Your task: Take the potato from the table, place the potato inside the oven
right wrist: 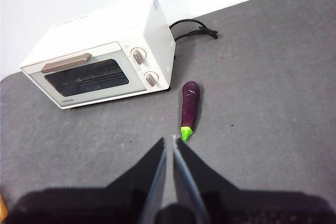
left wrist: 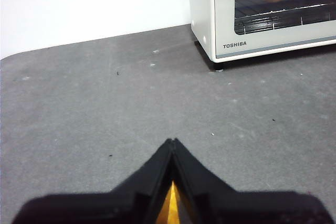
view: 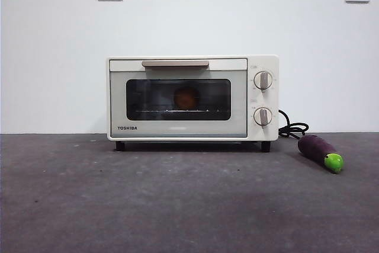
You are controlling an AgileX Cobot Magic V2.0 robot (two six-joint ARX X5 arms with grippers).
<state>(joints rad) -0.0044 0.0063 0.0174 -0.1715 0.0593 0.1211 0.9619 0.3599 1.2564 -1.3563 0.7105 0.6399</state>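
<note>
The potato sits, dimly seen, on the rack behind the closed glass door of the TOSHIBA toaster oven. Both tools hang above the counter, left tool and right tool clenched, touching nothing. An eggplant lies right of the oven.

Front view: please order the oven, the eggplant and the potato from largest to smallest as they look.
1. Oven
2. Eggplant, nearer the camera
3. Potato, dim behind the oven glass, so its outline is unsure
</note>
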